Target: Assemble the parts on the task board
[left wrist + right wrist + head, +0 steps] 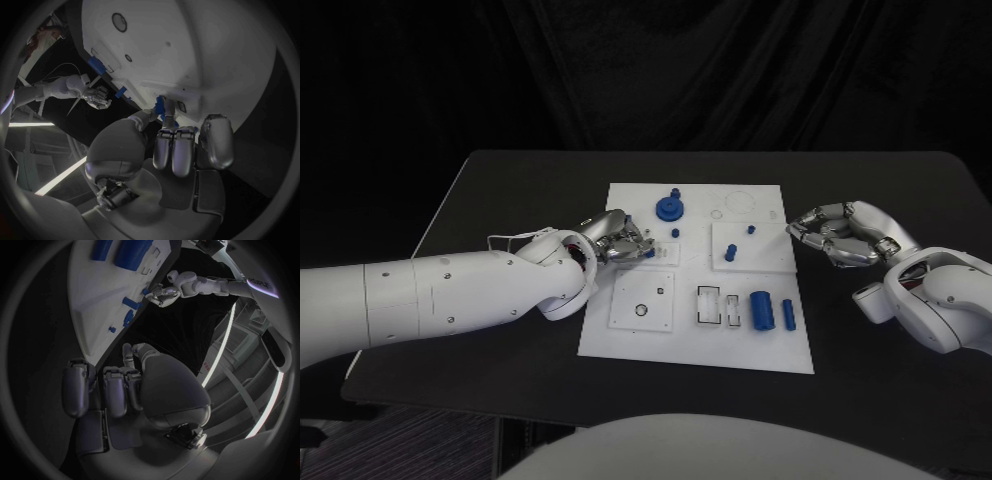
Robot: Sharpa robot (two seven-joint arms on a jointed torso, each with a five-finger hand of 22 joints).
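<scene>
The white task board lies in the middle of the black table. My left hand is over the board's left edge and pinches a small blue part between thumb and fingers, close above the board. My right hand hovers at the board's right edge with its fingers curled in and nothing in them. On the board sit a blue gear-like disc, a small blue peg, two pegs on a raised plate, and two blue cylinders near the front right.
A square plate with a round hole and two narrow open slots sit on the board's front half. Bare black table runs along both sides of the board. A thin white cable loops at my left wrist.
</scene>
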